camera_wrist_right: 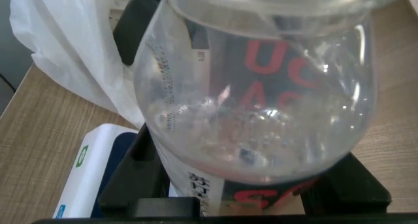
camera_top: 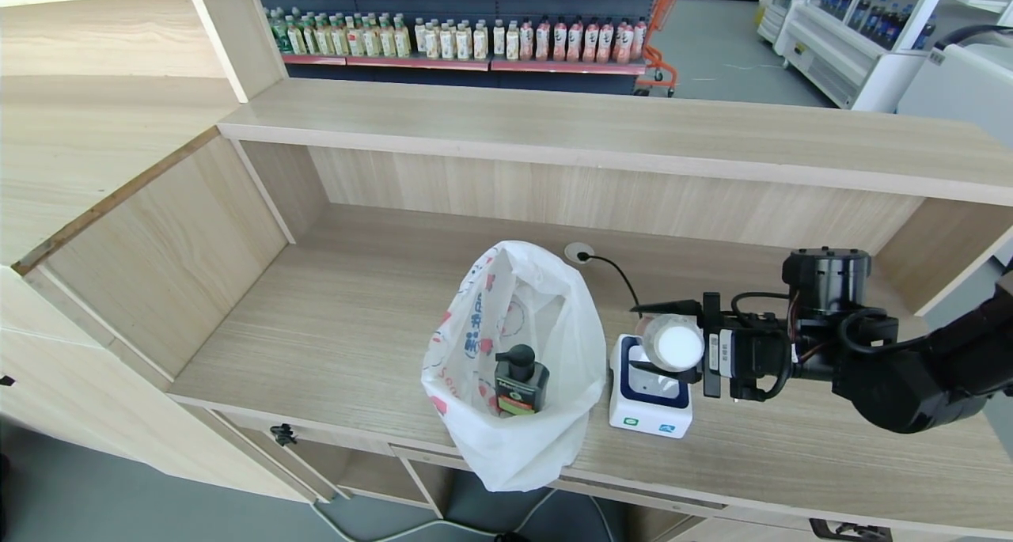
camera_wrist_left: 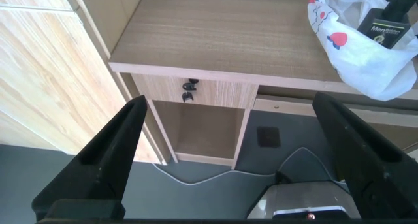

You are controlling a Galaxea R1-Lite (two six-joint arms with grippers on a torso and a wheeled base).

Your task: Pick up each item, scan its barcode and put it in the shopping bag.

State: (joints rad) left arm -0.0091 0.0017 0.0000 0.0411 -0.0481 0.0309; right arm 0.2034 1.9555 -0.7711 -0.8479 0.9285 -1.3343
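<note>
My right gripper (camera_top: 687, 344) is shut on a clear plastic bottle (camera_top: 674, 344) with a white cap, holding it upright just above the white and blue barcode scanner (camera_top: 649, 406). The right wrist view looks at the bottle (camera_wrist_right: 261, 100), with the scanner (camera_wrist_right: 88, 168) beneath it. The white shopping bag (camera_top: 546, 320) stands open to the left of the scanner, with a dark pump bottle (camera_top: 520, 382) inside. My left gripper (camera_wrist_left: 228, 172) hangs open and empty in front of the counter's front edge, with the bag (camera_wrist_left: 366, 61) off to one side.
The wooden counter (camera_top: 332, 320) has a raised back wall and a side wall on the left. A black cable (camera_top: 617, 277) runs from a hole at the back to the scanner. Under the front edge are drawers and open compartments.
</note>
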